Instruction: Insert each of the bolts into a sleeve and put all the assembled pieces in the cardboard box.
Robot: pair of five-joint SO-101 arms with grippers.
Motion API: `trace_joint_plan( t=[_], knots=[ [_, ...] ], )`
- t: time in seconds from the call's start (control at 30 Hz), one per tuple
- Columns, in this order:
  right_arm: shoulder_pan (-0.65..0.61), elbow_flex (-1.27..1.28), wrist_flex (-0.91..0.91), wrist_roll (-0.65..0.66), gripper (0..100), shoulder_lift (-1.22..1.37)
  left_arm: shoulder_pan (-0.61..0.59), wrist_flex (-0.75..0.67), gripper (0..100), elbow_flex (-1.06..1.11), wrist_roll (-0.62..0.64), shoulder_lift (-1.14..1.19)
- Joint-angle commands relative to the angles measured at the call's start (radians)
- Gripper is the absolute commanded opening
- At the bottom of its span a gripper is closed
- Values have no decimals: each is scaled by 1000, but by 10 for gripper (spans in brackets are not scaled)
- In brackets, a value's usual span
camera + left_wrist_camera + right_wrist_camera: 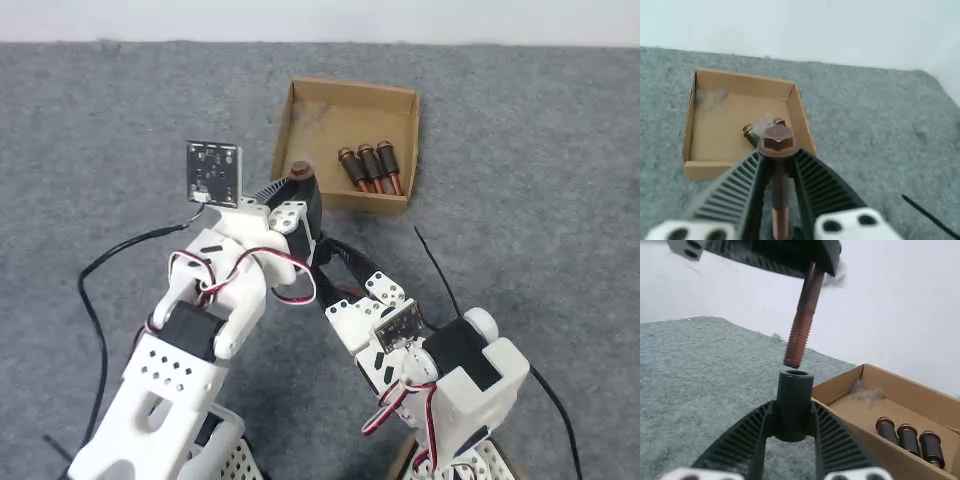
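Observation:
My left gripper (776,159) is shut on a copper bolt (777,150), holding it upright with the hex head up. Right under it, my right gripper (792,415) is shut on a black sleeve (794,402), also upright. The bolt's threaded tip (796,347) hangs just above the sleeve's open mouth, apart from it. In the high view the left gripper (298,195) and the bolt head (299,168) stand at the cardboard box's (300,120) near left corner. Three assembled pieces (368,168) lie side by side in the box (875,385).
Grey carpet covers the table. A thin black cable tie (437,268) sticks up from the right arm. A black cable (92,310) trails to the left of the left arm. A white wall stands behind the box.

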Motion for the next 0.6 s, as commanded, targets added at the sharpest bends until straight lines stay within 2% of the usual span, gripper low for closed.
trace_joint_plan(
  t=[0.0,0.3,0.57],
  knots=[
    [2,8,-13,11,7,-2,5,-60,11,21,6,-6],
    [7,8,-13,11,7,-2,63,-160,11,127,-5,-8],
    [33,5,-13,9,7,-2,68,-169,11,157,-46,-11]
  ],
)
